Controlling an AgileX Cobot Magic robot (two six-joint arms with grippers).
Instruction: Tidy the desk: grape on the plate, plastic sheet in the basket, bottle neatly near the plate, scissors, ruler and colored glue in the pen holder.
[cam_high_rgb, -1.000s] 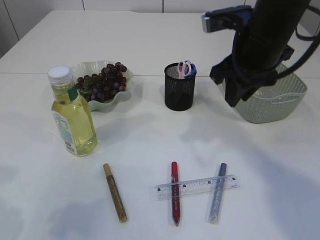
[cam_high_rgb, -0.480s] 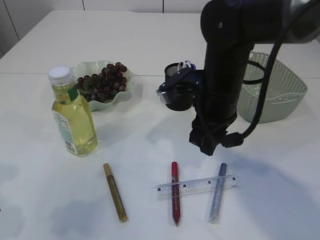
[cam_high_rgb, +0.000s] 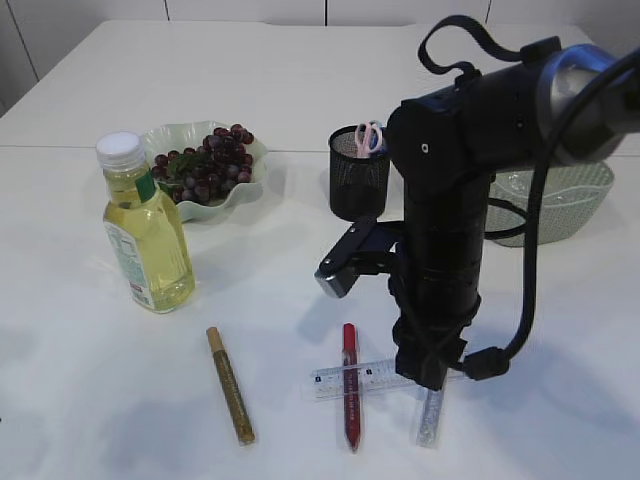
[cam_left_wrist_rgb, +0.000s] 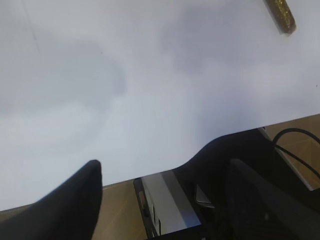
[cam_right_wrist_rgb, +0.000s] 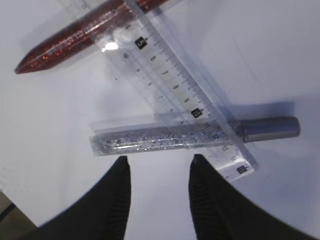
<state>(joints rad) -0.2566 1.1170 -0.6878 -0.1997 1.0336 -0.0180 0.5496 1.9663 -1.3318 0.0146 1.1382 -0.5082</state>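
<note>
A white table (cam_high_rgb: 300, 90) lies directly beneath the right gripper (cam_right_wrist_rgb: 159, 165). Brown floor (cam_left_wrist_rgb: 119, 210) shows past the table's edge, beside the left gripper (cam_left_wrist_rgb: 162, 172).

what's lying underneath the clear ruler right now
The ruler lies across the red glue pen and the silver glue pen; both show through it. In the exterior view the right arm covers the ruler's right end.

Table: white top (cam_high_rgb: 280, 60), I see a seam line running across it behind the plate.
Far left: green scalloped plate (cam_high_rgb: 255, 165) holding grapes.
Left: bottle (cam_high_rgb: 145, 225) of yellow liquid, upright, just in front of the plate.
Far middle: black mesh pen holder (cam_high_rgb: 355, 190), upright.
Far right: green basket (cam_high_rgb: 560, 205), partly hidden by the arm.
Near left: gold glue stick (cam_high_rgb: 230, 385), lying alone.
Near middle: red glue stick (cam_right_wrist_rgb: 85, 27) and silver glue stick (cam_right_wrist_rgb: 165, 136), side by side, apart.
Across both: clear ruler (cam_right_wrist_rgb: 175, 82), resting on top of them.
</note>
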